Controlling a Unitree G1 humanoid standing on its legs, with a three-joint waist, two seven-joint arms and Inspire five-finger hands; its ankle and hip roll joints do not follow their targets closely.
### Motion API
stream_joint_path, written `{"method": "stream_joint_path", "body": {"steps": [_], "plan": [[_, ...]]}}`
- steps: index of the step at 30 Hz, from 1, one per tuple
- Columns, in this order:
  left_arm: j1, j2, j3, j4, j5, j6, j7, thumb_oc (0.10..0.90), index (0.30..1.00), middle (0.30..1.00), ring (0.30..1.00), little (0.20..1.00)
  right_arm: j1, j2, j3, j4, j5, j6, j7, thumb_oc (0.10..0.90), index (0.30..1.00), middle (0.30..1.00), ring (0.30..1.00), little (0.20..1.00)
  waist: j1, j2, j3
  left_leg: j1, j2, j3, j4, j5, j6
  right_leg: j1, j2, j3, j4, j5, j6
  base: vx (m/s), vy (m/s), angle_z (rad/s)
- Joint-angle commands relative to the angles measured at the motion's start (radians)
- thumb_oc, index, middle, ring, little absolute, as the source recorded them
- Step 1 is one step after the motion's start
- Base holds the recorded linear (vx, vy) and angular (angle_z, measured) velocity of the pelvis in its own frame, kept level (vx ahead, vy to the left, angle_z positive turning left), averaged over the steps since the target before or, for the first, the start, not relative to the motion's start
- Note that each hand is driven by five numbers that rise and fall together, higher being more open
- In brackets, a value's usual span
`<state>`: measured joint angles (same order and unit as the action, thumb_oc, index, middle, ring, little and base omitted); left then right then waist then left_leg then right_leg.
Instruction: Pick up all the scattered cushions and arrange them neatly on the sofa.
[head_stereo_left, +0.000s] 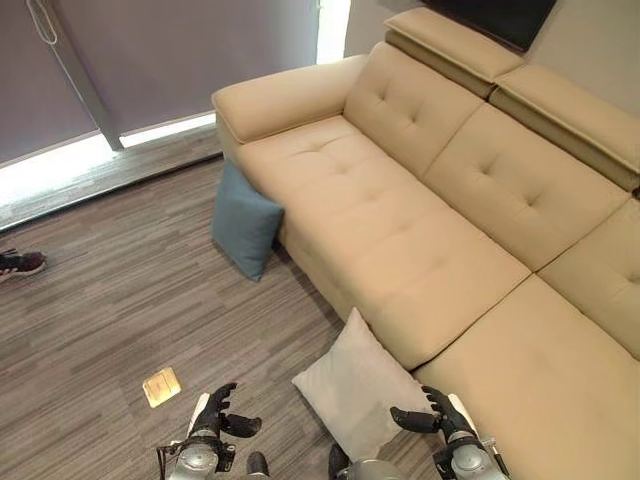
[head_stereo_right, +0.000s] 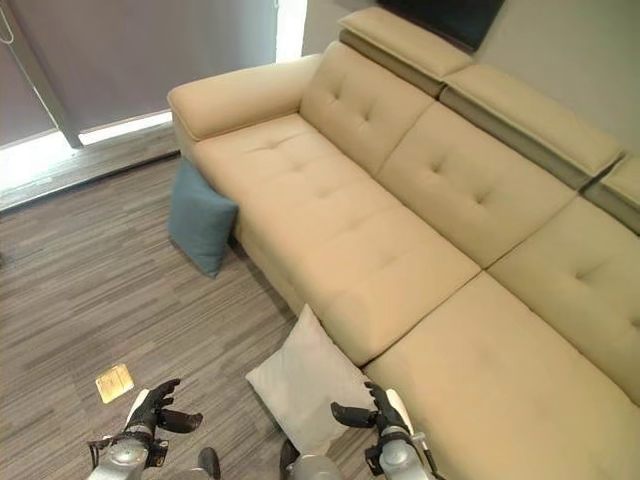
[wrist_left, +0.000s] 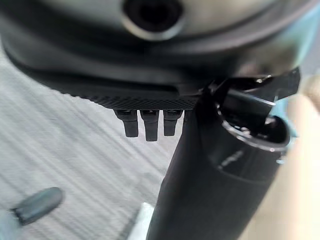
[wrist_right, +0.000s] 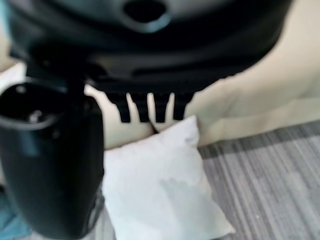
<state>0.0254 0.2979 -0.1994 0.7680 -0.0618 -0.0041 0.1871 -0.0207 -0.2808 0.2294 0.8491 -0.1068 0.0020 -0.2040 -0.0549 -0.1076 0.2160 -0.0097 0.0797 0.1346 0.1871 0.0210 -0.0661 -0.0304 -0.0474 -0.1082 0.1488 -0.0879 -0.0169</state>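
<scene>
2 cushions on the floor, none yet on the sofa (head_stereo_left: 400, 230): white cushion (head_stereo_left: 355, 385) propped against the seat front just ahead, blue cushion (head_stereo_left: 245, 225) leaning on the sofa base below the armrest, farther off. Left hand (head_stereo_left: 215, 412) and right hand (head_stereo_left: 435, 415) hang empty, fingers loosely spread. Hands flank the white cushion, likely first pickup.

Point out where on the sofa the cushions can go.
The beige sofa has every seat bare, from the armrest end to the chaise. The crowding is on the floor against its front: blue cushion and light grey cushion lean there.
</scene>
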Motion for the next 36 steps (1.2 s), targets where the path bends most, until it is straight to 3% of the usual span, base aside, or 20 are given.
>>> {"method": "stream_joint_path", "body": {"steps": [1, 2, 4, 6, 8, 13, 16, 18, 21, 24, 25, 26, 28, 29, 31, 36], "plan": [[0.006, 0.0, -0.016, -0.08, -0.037, -0.053, 0.008, 0.8, 0.9, 0.9, 0.9, 0.9, -0.034, -0.066, 0.001, -0.049, 0.015, -0.039, -0.04, 0.8, 0.9, 0.9, 0.9, 0.9, -0.014, -0.011, -0.028, -0.091, -0.062, -0.086, 0.041, -0.135, 0.026, 0.055, 0.008, 0.048, -0.123, 0.021, 0.058, 0.1, 0.105, -0.85], [0.006, 0.0, -0.016, -0.08, -0.037, -0.053, 0.008, 0.8, 0.9, 0.9, 0.9, 0.9, -0.033, -0.066, 0.001, -0.049, 0.015, -0.039, -0.04, 0.8, 0.9, 0.9, 0.9, 0.9, -0.014, -0.012, -0.028, -0.087, -0.062, -0.086, 0.038, -0.134, 0.026, 0.056, 0.008, 0.049, -0.123, 0.02, 0.058, 0.14, 0.141, -0.5], [0.012, -0.004, -0.018, -0.07, -0.046, -0.061, 0.014, 0.8, 0.9, 0.9, 0.9, 0.9, -0.033, -0.073, 0.002, -0.059, 0.014, -0.044, -0.043, 0.8, 0.9, 0.9, 0.9, 0.9, 0.01, 0.004, -0.026, -0.104, -0.065, -0.27, -0.088, -0.067, 0.011, 0.057, 0.022, 0.106, -0.122, 0.012, 0.063, 0.16, 0.18, -0.35], [0.011, -0.008, -0.02, -0.07, -0.053, -0.065, 0.015, 0.8, 0.9, 0.9, 0.9, 0.9, -0.037, -0.078, 0.003, -0.063, 0.012, -0.044, -0.046, 0.8, 0.9, 0.9, 0.9, 0.9, 0.023, 0.017, -0.02, -0.135, -0.084, -0.393, -0.118, -0.031, -0.003, 0.06, 0.027, 0.15, -0.116, 0.0, 0.067, 0.13, 0.194, -0.74], [0.009, -0.011, -0.021, -0.061, -0.051, -0.065, 0.01, 0.8, 0.9, 0.9, 0.9, 0.9, -0.042, -0.081, 0.001, -0.063, 0.007, -0.04, -0.044, 0.8, 0.9, 0.9, 0.9, 0.9, 0.023, 0.031, -0.018, -0.14, -0.09, -0.418, -0.139, -0.028, -0.001, 0.059, 0.026, 0.179, -0.1, -0.013, 0.071, 0.08, 0.17, -0.96], [0.003, -0.011, -0.03, -0.018, -0.031, -0.071, 0.008, 0.8, 0.9, 0.9, 0.9, 0.9, -0.054, -0.063, 0.0, -0.058, 0.003, -0.035, -0.041, 0.8, 0.9, 0.9, 0.9, 0.9, 0.019, 0.038, -0.026, -0.101, -0.094, -0.35, -0.162, -0.035, 0.022, 0.034, -0.016, 0.233, -0.073, -0.002, 0.103, 0.11, 0.307, -0.73], [-0.024, 0.012, -0.024, -0.009, -0.032, -0.079, 0.027, 0.8, 0.9, 0.9, 0.9, 0.9, -0.078, -0.041, 0.018, -0.07, 0.002, -0.035, -0.049, 0.8, 0.9, 0.9, 0.9, 0.9, 0.023, 0.04, -0.005, -0.082, -0.095, -0.251, -0.178, -0.049, 0.058, -0.048, -0.046, 0.252, -0.009, 0.032, 0.142, -0.03, 0.28, -0.87], [-0.046, 0.023, -0.017, -0.011, -0.048, -0.084, 0.043, 0.8, 0.9, 0.9, 0.9, 0.9, -0.103, -0.034, 0.023, -0.071, -0.002, -0.038, -0.06, 0.8, 0.9, 0.9, 0.9, 0.9, 0.039, 0.049, 0.015, -0.08, -0.086, -0.206, -0.189, -0.05, 0.066, -0.097, -0.067, 0.163, 0.039, 0.044, 0.151, -0.09, 0.182, -1.17], [-0.055, 0.026, -0.003, -0.02, -0.064, -0.087, 0.064, 0.8, 0.9, 0.9, 0.9, 0.9, -0.108, -0.027, 0.006, -0.081, -0.007, -0.046, -0.093, 0.8, 0.9, 0.9, 0.9, 0.9, 0.056, 0.067, 0.027, -0.065, -0.08, -0.144, -0.213, -0.046, 0.076, -0.102, -0.102, -0.045, 0.101, 0.01, 0.122, -0.04, 0.172, -0.72], [-0.059, 0.029, 0.015, -0.024, -0.081, -0.094, 0.088, 0.8, 0.9, 0.9, 0.9, 0.9, -0.107, -0.016, -0.021, -0.08, -0.001, -0.048, -0.141, 0.8, 0.9, 0.9, 0.9, 0.9, 0.066, 0.063, 0.035, -0.057, -0.08, -0.081, -0.23, -0.052, 0.078, -0.112, -0.102, -0.141, 0.131, -0.01, 0.113, -0.07, 0.075, -0.85], [-0.079, 0.029, 0.014, -0.039, -0.09, -0.1, 0.11, 0.8, 0.9, 0.9, 0.9, 0.9, -0.103, -0.008, -0.044, -0.087, 0.022, -0.045, -0.185, 0.8, 0.9, 0.9, 0.9, 0.9, 0.065, 0.045, 0.054, -0.09, -0.091, -0.051, -0.202, -0.059, 0.074, -0.083, -0.1, -0.148, 0.024, -0.013, 0.114, -0.21, -0.03, -1.03], [-0.099, 0.028, 0.001, -0.047, -0.098, -0.099, 0.124, 0.8, 0.9, 0.9, 0.9, 0.9, -0.112, -0.005, -0.055, -0.089, 0.043, -0.045, -0.202, 0.8, 0.9, 0.9, 0.9, 0.9, 0.056, 0.039, 0.072, -0.136, -0.095, -0.044, -0.174, -0.058, 0.076, -0.117, -0.075, -0.099, 0.028, -0.007, 0.106, -0.18, -0.044, -0.6], [-0.123, 0.028, 0.002, -0.057, -0.117, -0.11, 0.139, 0.8, 0.9, 0.9, 0.9, 0.9, -0.132, -0.01, -0.062, -0.091, 0.056, -0.042, -0.219, 0.8, 0.9, 0.9, 0.9, 0.9, 0.055, 0.038, 0.094, -0.188, -0.092, -0.032, -0.142, -0.061, 0.079, -0.167, -0.071, -0.071, 0.044, 0.003, 0.104, -0.26, 0.012, -0.05], [-0.161, 0.027, -0.017, -0.075, -0.126, -0.12, 0.161, 0.8, 0.9, 0.9, 0.9, 0.9, -0.164, -0.017, -0.068, -0.105, 0.082, -0.045, -0.251, 0.8, 0.9, 0.9, 0.9, 0.9, 0.054, 0.043, 0.119, -0.288, -0.095, -0.016, -0.093, -0.066, 0.081, -0.225, -0.083, -0.085, 0.036, 0.016, 0.099, -0.29, -0.002, -0.19], [-0.207, 0.023, -0.026, -0.076, -0.137, -0.126, 0.179, 0.8, 0.9, 0.9, 0.9, 0.9, -0.191, -0.031, -0.073, -0.114, 0.105, -0.046, -0.27, 0.8, 0.9, 0.9, 0.9, 0.9, 0.045, 0.051, 0.125, -0.375, -0.089, -0.022, -0.03, -0.091, 0.078, -0.325, -0.079, -0.066, 0.079, -0.003, 0.092, -0.13, -0.011, -0.58], [-0.298, 0.028, -0.033, -0.055, -0.154, -0.137, 0.214, 0.8, 0.9, 0.9, 0.9, 0.9, -0.263, -0.055, -0.063, -0.093, 0.139, -0.046, -0.293, 0.8, 0.9, 0.9, 0.9, 0.9, 0.036, 0.065, 0.132, -0.497, -0.081, -0.026, 0.016, -0.085, 0.076, -0.466, -0.087, -0.056, 0.123, -0.002, 0.085, -0.05, -0.006, -0.16]]}}
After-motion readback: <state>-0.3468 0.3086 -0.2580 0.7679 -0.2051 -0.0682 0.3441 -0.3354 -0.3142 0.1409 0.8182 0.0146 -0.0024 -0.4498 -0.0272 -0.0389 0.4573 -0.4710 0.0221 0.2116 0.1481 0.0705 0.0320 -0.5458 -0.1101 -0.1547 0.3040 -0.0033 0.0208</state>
